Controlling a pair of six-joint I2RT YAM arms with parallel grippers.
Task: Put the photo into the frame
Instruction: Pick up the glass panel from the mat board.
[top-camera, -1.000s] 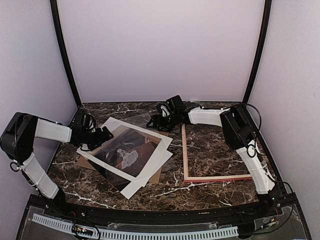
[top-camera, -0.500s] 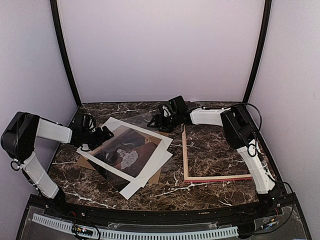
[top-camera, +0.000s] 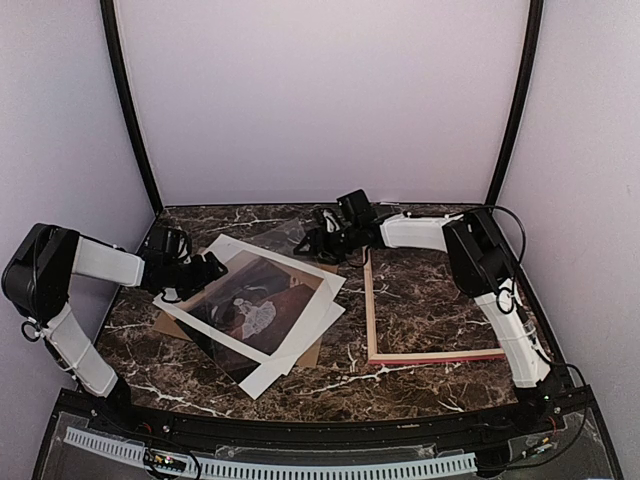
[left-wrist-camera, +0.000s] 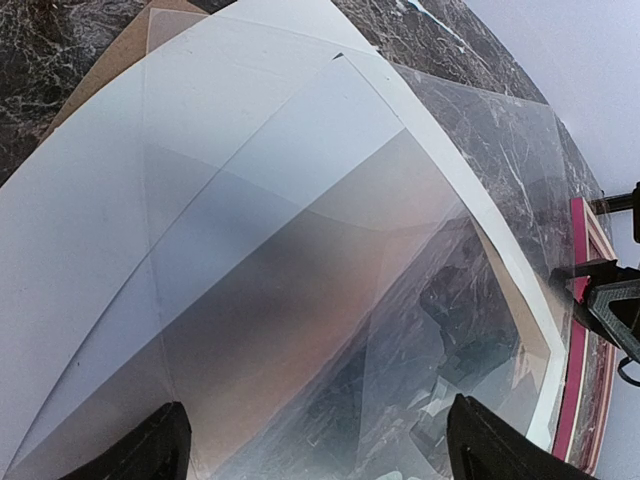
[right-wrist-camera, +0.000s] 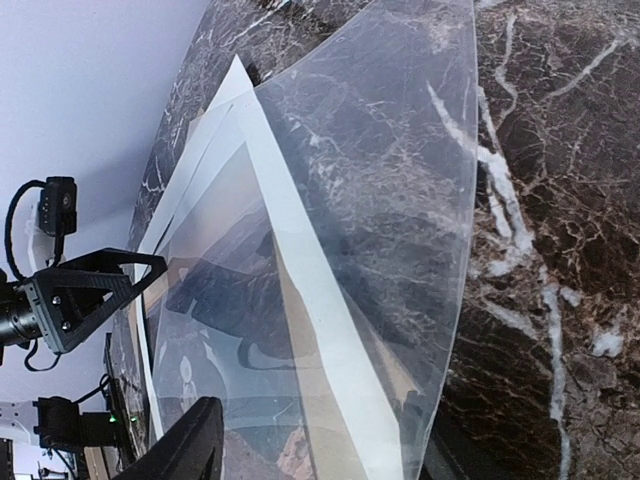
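Photo (top-camera: 250, 305) lies face up in a loose stack on the desk (top-camera: 400, 385), with a white mat (top-camera: 308, 318) and brown cardboard (top-camera: 163, 325). The stack is skewed to the desk edges; its long axis seems to run from the left fingers (left-wrist-camera: 160, 450) across toward the frame (top-camera: 369, 300). Left fingers are spread wide at the stack's far-left edge, gripping nothing; the photo is just ahead of and below them. Right fingers (right-wrist-camera: 190, 445) are at the stack's far-right corner over the clear sheet (right-wrist-camera: 380, 200); both fingers show, still apart, so they grip nothing. Frame lies flat just beside the stack, nearward of the right fingers, its long rail running near to far. Judgement: the left arm is nearer the photo, which must go rightward and turn square to the frame
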